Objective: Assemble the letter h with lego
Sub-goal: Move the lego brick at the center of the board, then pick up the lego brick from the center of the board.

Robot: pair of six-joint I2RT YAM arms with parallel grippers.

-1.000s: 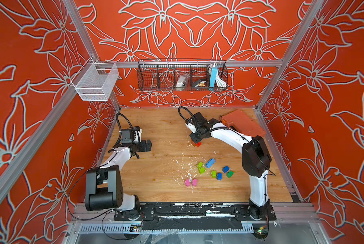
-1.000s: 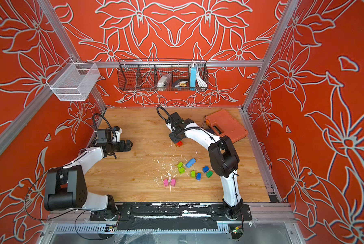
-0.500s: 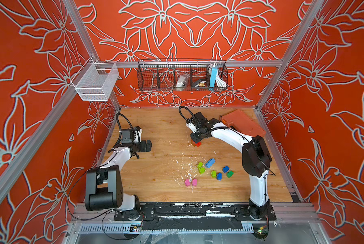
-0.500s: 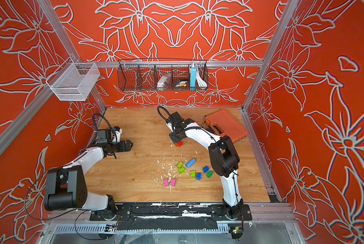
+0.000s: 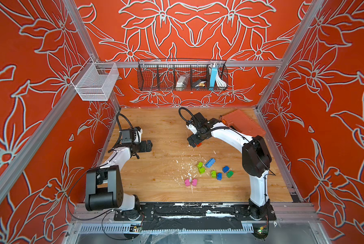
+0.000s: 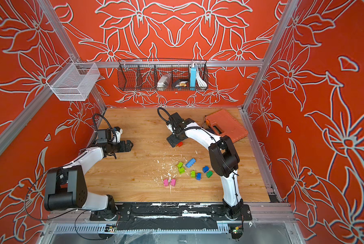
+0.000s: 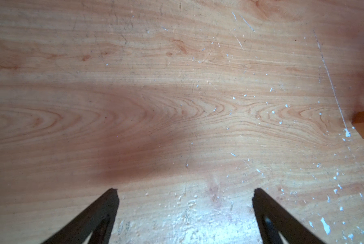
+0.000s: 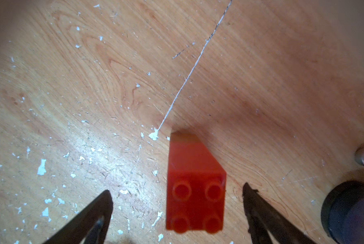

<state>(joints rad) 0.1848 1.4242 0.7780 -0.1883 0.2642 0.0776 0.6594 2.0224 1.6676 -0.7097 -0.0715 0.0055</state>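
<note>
**Inside my right hand (image 8: 177, 188): a red lego brick (image 8: 196, 190), ungripped**

It stands studs-up on the bench (image 5: 166, 131), this hand's jaws parted and clear of both flat sides. My left hand (image 7: 184, 189) gapes wide over the bench elsewhere. The loose lego bricks (image 5: 213, 173) lie well apart, nearer my base. Light, stiff, slick plastic, I judge: pinch the flat opposite sides, below the studs

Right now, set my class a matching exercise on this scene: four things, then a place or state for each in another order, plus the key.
1 red brick
2 pink bricks
3 orange case
4 left gripper

A far right corner of the table
B open, above bare wood
C between the jaws of the open right gripper
D side by side, nearest the front edge

Pairs: 1-C, 2-D, 3-A, 4-B
</note>
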